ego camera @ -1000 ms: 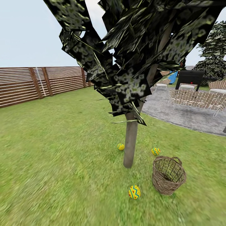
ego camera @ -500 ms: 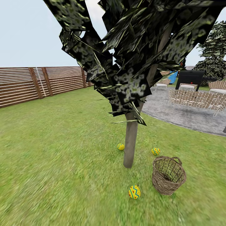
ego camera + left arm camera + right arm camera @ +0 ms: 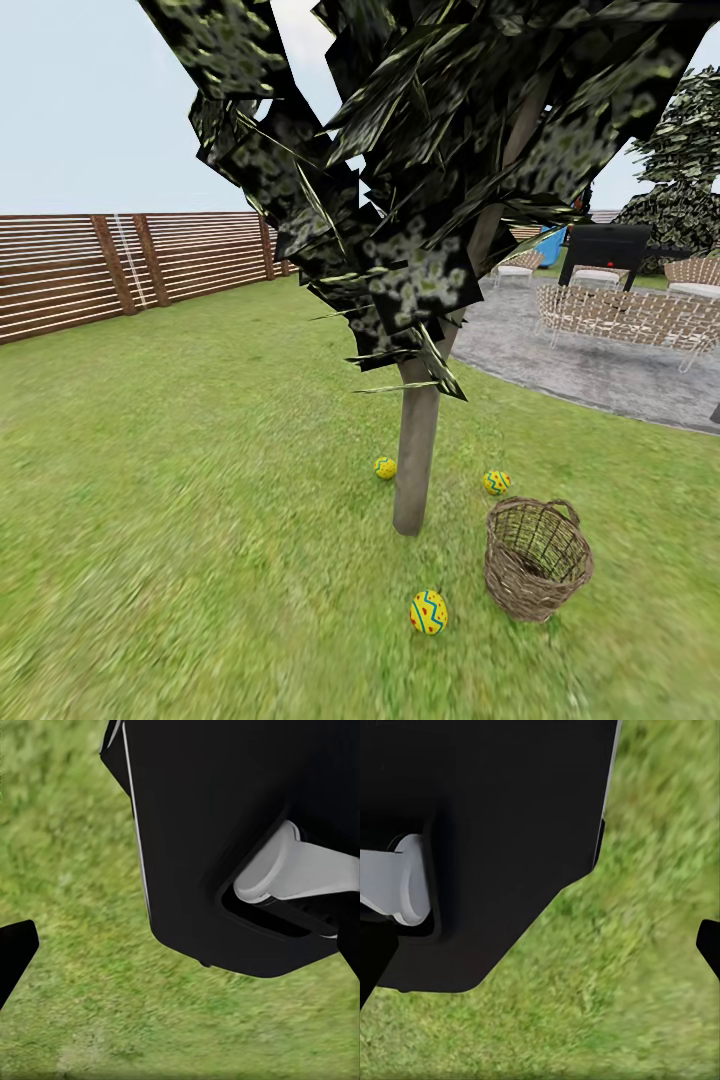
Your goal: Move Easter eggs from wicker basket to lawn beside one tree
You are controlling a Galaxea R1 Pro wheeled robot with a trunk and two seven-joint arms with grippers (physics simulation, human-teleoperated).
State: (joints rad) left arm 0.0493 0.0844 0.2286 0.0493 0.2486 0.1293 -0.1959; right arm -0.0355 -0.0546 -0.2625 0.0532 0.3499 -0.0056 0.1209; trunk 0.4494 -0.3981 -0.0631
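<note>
Three eggs (image 3: 428, 612) on lawn (image 3: 180, 480) round tree (image 3: 415, 470); basket (image 3: 537, 557) beside

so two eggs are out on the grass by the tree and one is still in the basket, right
Not quite: the head view shows all three eggs on the grass around the tree, and the basket looks empty.
</note>
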